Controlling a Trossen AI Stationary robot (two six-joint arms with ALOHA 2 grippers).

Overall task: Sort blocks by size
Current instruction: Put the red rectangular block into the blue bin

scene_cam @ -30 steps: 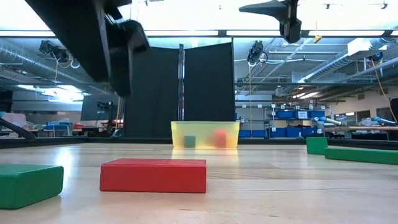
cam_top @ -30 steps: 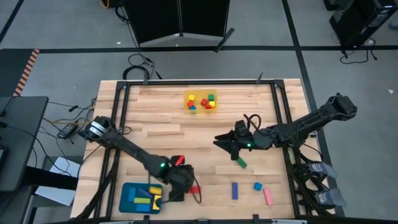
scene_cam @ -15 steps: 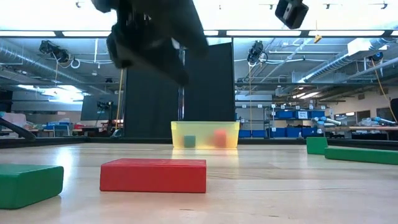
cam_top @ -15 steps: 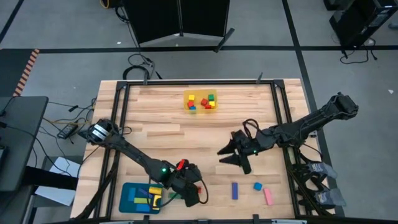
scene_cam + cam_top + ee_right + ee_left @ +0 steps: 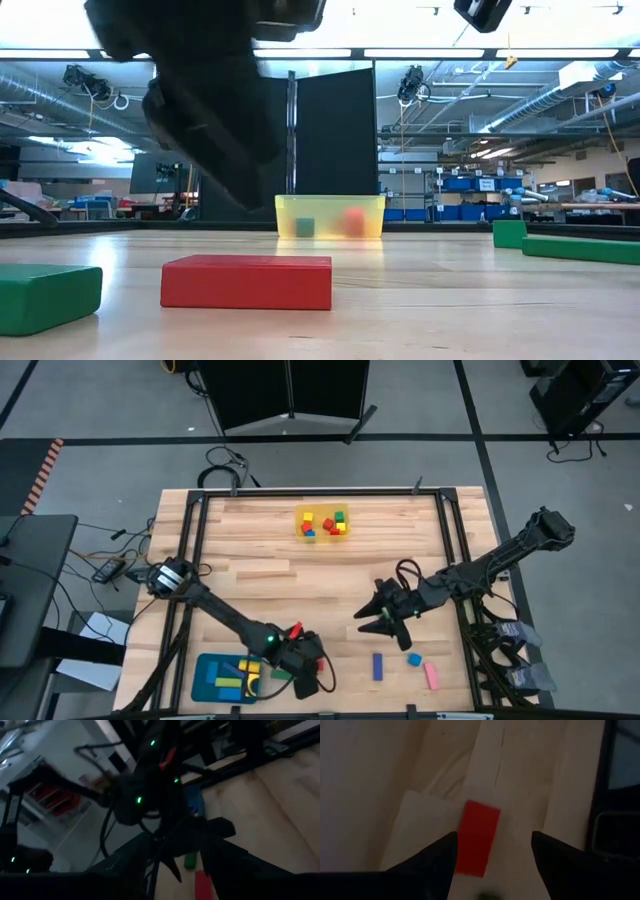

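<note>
Red shows between my left gripper [image 5: 492,862]'s fingers [image 5: 427,862] in the left wrist view: a flat red block [image 5: 476,838] lies on the pale wooden worktop [image 5: 380,780] in the gap, and the fingers stand wide apart with nothing held. Whether they touch it I cannot tell. From above, that gripper [image 5: 303,665] sits at the near edge, just beside the teal tray [image 5: 207,665], which holds yellow, blue and green bars [image 5: 235,680].

My right gripper [image 5: 382,622] hangs over the middle-right of the worktop; its fingers spread open and empty. Near it lie a blue bar [image 5: 378,666], a small blue cube [image 5: 414,659] and a pink bar [image 5: 431,676]. The yellow tray [image 5: 322,536] at the far side holds small red, yellow, green and blue cubes [image 5: 330,523].

At table height I see the red block [image 5: 247,281] flat, a green one [image 5: 48,296] beside it, and green bars [image 5: 580,248] to the right. I can read no writing anywhere.
</note>
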